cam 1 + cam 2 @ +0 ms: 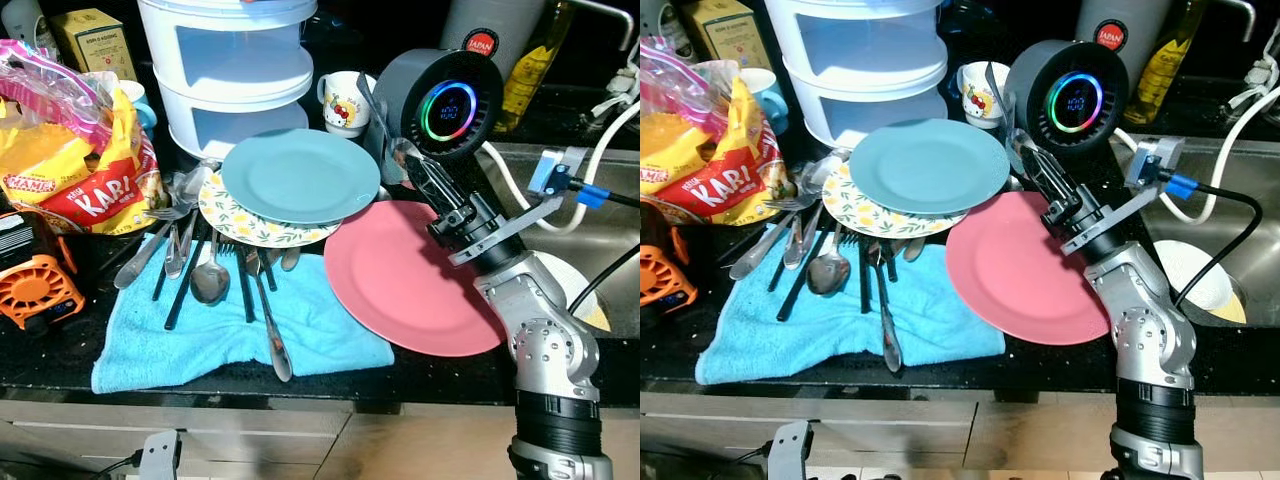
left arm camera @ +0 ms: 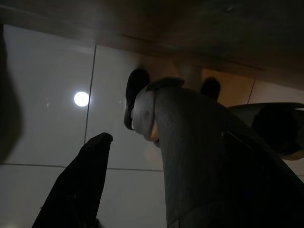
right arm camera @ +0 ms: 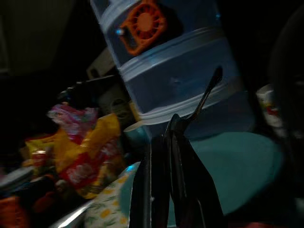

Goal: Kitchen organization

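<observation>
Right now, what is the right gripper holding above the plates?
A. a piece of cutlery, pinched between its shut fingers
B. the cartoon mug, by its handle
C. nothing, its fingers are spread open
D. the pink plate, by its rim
A: the right gripper is shut on a piece of cutlery, whose thin handle sticks out past the fingertips, raised beside the teal plate and over the far edge of the pink plate.

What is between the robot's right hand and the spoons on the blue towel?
The teal plate, stacked on the flowery plate, lies between the right gripper, shut on a utensil, and the cutlery.
</observation>
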Robot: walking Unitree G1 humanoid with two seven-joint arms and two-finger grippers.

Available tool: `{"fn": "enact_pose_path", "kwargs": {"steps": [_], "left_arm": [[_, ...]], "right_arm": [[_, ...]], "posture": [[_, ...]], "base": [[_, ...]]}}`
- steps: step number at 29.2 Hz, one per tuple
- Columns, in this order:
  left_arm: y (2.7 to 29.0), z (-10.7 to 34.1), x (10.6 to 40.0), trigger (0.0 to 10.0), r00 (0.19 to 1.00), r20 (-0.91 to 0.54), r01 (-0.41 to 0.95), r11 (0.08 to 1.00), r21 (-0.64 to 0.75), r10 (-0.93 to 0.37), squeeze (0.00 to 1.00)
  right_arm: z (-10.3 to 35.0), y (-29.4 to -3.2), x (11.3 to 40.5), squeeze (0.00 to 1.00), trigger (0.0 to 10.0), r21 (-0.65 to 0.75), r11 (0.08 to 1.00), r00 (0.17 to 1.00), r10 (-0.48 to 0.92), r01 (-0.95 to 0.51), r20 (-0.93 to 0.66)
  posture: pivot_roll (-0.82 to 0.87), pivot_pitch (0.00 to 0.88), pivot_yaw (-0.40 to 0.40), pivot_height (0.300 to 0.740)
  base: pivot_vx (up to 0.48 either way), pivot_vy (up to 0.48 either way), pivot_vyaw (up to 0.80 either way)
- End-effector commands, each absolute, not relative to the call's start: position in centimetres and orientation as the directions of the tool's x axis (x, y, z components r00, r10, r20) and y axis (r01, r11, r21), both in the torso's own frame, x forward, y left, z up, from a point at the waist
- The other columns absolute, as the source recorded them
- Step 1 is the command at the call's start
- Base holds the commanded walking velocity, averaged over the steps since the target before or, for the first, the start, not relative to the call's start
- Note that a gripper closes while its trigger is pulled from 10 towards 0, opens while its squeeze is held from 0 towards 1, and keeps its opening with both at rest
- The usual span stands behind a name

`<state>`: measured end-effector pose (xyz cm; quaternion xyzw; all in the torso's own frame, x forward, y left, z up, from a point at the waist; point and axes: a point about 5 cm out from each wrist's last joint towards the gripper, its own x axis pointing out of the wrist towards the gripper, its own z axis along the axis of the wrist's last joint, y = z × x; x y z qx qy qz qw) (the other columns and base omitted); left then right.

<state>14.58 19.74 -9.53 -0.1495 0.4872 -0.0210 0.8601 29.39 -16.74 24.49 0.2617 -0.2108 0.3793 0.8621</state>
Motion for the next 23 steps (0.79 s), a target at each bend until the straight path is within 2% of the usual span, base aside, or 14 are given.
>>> {"fn": "enact_pose_path", "kwargs": {"steps": [1,3,4,6,11,19,23], "left_arm": [[19.6,-10.1,13.1,10.0,0.475,-0.86,-0.112,0.956,-0.27,-0.187,0.0],[19.5,-10.1,13.1,10.0,0.475,-0.86,-0.112,0.956,-0.27,-0.187,0.0],[19.5,-10.1,13.1,10.0,0.475,-0.86,-0.11,0.956,-0.27,-0.188,0.0],[19.6,-10.1,13.1,10.0,0.474,-0.86,-0.11,0.956,-0.271,-0.189,0.0],[19.7,-10.1,13.0,10.0,0.479,-0.858,-0.123,0.954,-0.275,-0.185,0.0],[19.8,-10.0,13.1,10.0,0.486,-0.854,-0.127,0.952,-0.279,-0.185,0.0],[20.0,-10.0,13.1,10.0,0.491,-0.847,-0.116,0.948,-0.295,-0.204,0.0]], "right_arm": [[25.2,-16.7,28.1,0.0,10.0,0.26,0.492,0.534,0.57,-0.831,0.625],[25.8,-17.0,26.1,0.0,10.0,0.221,0.354,0.397,0.566,-0.909,0.723],[26.0,-17.3,25.6,0.0,10.0,0.206,0.321,0.36,0.55,-0.924,0.754],[25.9,-17.8,25.4,0.0,10.0,0.213,0.314,0.356,0.525,-0.925,0.773],[25.2,-17.3,26.2,0.0,10.0,0.237,0.361,0.413,0.558,-0.902,0.72],[25.0,-17.2,26.2,0.0,10.0,0.252,0.356,0.423,0.569,-0.9,0.705],[24.6,-16.9,27.2,0.0,10.0,0.293,0.411,0.492,0.555,-0.863,0.671]], "posture": [[0.06,0.087,-0.018,0.74],[0.06,0.088,-0.018,0.74],[0.06,0.089,-0.017,0.74],[0.06,0.091,-0.013,0.74],[0.06,0.091,-0.015,0.74],[0.06,0.091,-0.017,0.74],[0.06,0.091,-0.018,0.74]], "base": [[-0.304,0.0,0.0],[-0.304,0.0,0.0],[-0.3,0.0,0.0],[-0.3,0.0,0.0],[-0.18,0.0,0.0],[0.0,0.0,0.0],[0.0,-0.062,0.0]]}}
